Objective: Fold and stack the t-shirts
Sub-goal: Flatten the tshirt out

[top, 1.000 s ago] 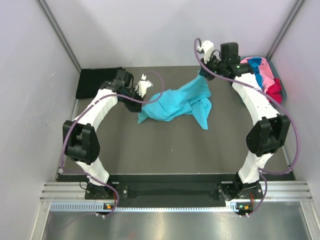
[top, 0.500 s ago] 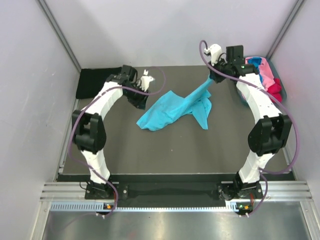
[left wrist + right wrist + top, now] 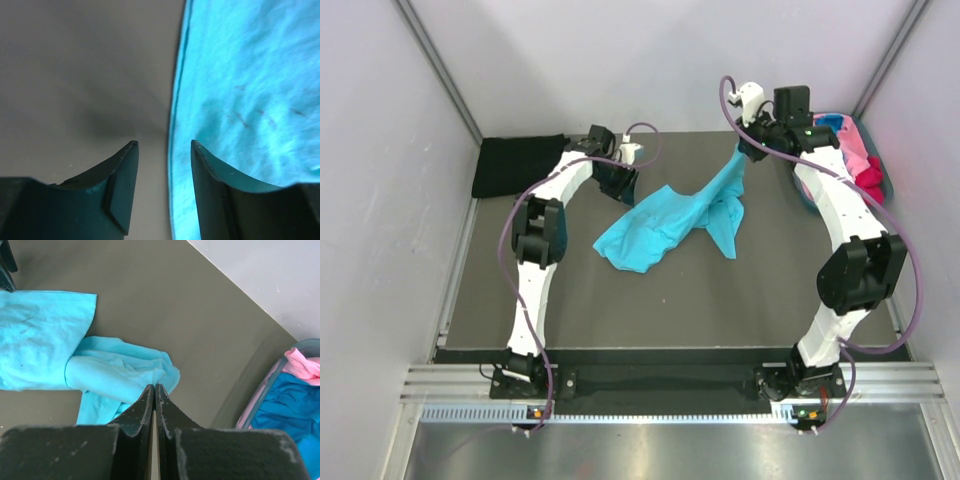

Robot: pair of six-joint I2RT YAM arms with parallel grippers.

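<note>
One shirt (image 3: 660,225), turquoise, lies on the worktop (image 3: 670,300), long axis 8 to 2 o'clock. The right claw (image 3: 745,152), shut, seemingly pinches its 2 o'clock end. The left claw (image 3: 162,147), half-wide and empty, hovers at its 10 o'clock hem.

Soft cloth on a matt table
Your turquoise t-shirt (image 3: 665,220) is soft, creased, matt cloth with a stitched hem. The black t-shirt (image 3: 515,165) is matt cloth too. The table (image 3: 720,300) is smooth and dull. The tub (image 3: 305,343) seems to be plastic.
</note>
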